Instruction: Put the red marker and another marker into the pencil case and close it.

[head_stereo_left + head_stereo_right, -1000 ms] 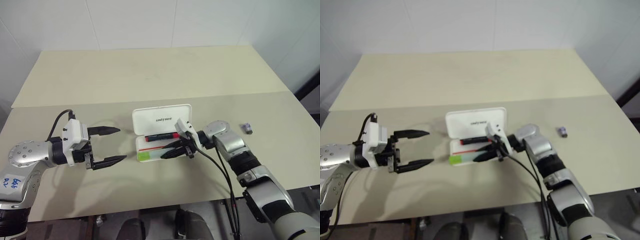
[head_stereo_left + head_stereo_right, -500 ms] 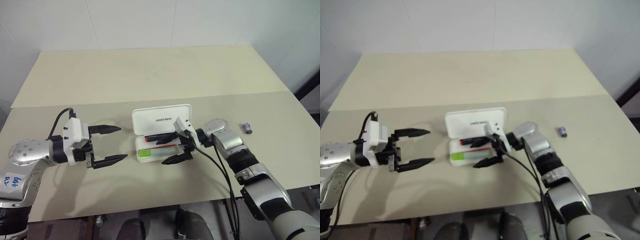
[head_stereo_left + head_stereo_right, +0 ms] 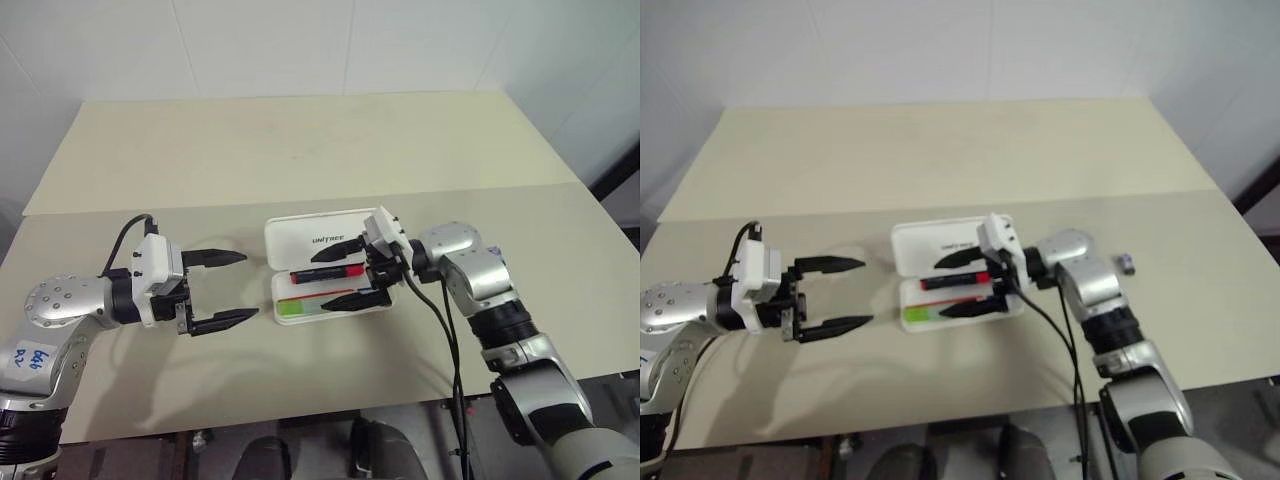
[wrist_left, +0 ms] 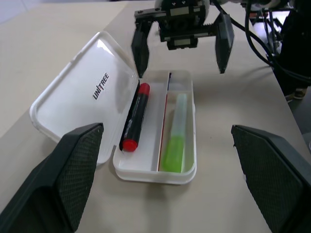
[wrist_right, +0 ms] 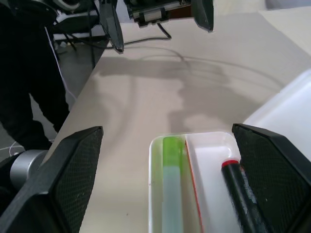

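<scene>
Right gripper (image 3: 343, 277) wide apart, empty, above pencil case (image 3: 375, 305).

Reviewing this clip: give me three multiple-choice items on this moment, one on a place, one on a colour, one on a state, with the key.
1. Where does the red marker lie?
A. In the compartment next to the lid
B. On the table beside the case
C. In the left gripper

2. What colour is the cap of the other marker?
A. Blue
B. Green
C. Yellow

3. How is the pencil case?
A. Closed
B. Open, lid laid back
C. Upside down

Key: 1 A, it lies beside the lettered lid; 2 B, the cap is bright green; 3 B, both compartments show.
</scene>
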